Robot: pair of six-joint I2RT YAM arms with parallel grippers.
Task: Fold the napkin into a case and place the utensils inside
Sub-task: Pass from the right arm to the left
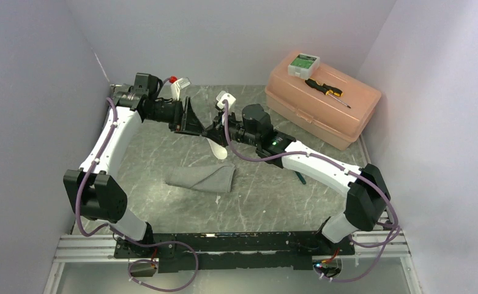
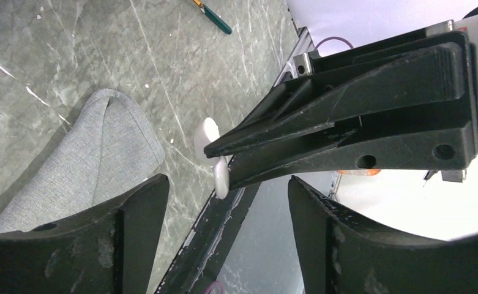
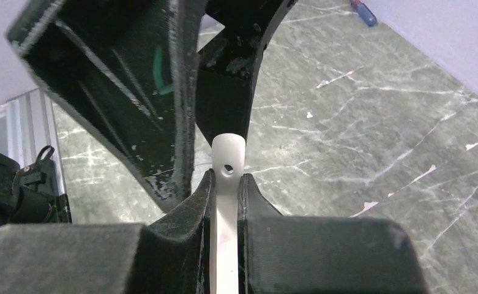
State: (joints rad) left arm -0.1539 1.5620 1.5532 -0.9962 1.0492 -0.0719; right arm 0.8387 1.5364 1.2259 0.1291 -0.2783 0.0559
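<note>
One lidded salmon box (image 1: 313, 110) stands well to the right of the right gripper (image 3: 226, 182), lid shut, contents hidden; on the lid lie a white-and-green carton (image 1: 303, 64) and a black-and-yellow screwdriver (image 1: 327, 89); print on the carton is too small to read. Right gripper: clenched on the white spoon (image 3: 227, 153), the holed handle end protruding past the fingertips. Left gripper (image 1: 191, 121): jaws spread, grasping nothing, facing the right gripper's tip at close range. Napkin (image 1: 202, 176): folded, flat on the table (image 1: 273, 202), beneath both grippers and slightly toward the bases, apart from the spoon; a dark-handled utensil (image 1: 300, 178) lies on the table behind the right gripper, by its forearm.
</note>
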